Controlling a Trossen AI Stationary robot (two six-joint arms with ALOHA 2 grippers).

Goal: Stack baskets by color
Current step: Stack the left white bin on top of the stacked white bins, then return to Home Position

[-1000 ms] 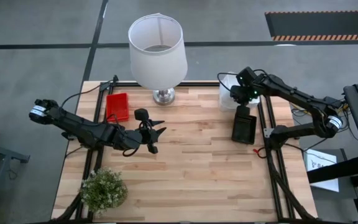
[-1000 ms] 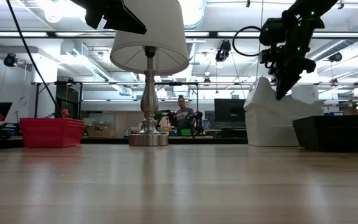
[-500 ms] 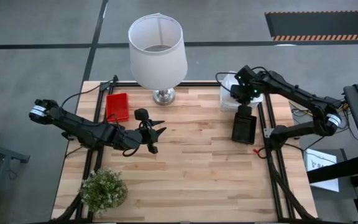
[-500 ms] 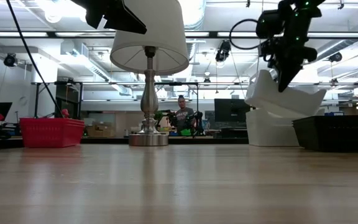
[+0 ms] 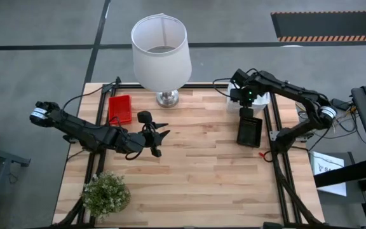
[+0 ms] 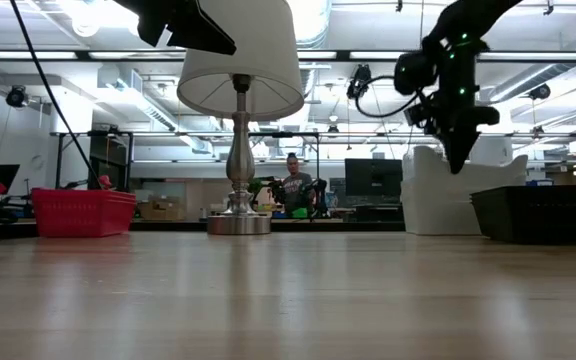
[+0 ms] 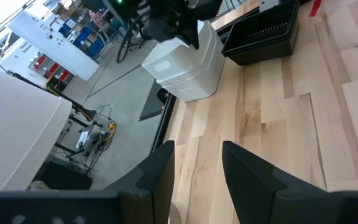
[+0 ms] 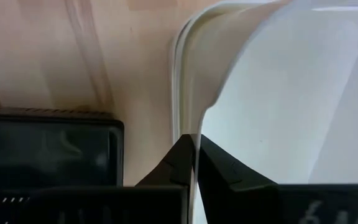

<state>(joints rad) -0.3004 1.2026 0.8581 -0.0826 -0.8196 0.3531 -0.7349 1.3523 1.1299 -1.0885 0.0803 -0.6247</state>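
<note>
Taking the lamp (image 5: 161, 48) at the back of the bench (image 5: 189, 172) as the landmark: to its left lies the red basket stack (image 5: 120, 109), near the bench's left edge. In front of the lamp and slightly left hovers the left gripper (image 5: 159, 136), waiting, its fingers (image 7: 160, 174) released with bare wood showing between them and nothing held.

Well to the lamp's right, at the back right corner, sits the white basket stack (image 5: 241, 98), and just in front of it the black basket stack (image 5: 250, 130). The right gripper (image 5: 243, 99) is over the white stack. In the right wrist view its fingers (image 8: 180, 163) are clenched on the thin rim of the top white basket (image 8: 278, 81), the wall running straight between the two tips.

Judging by this, the step in hand is seating the last white basket into its stack. The next move calls for letting the rim go and lifting straight up, so the nested basket is not dragged askew.
</note>
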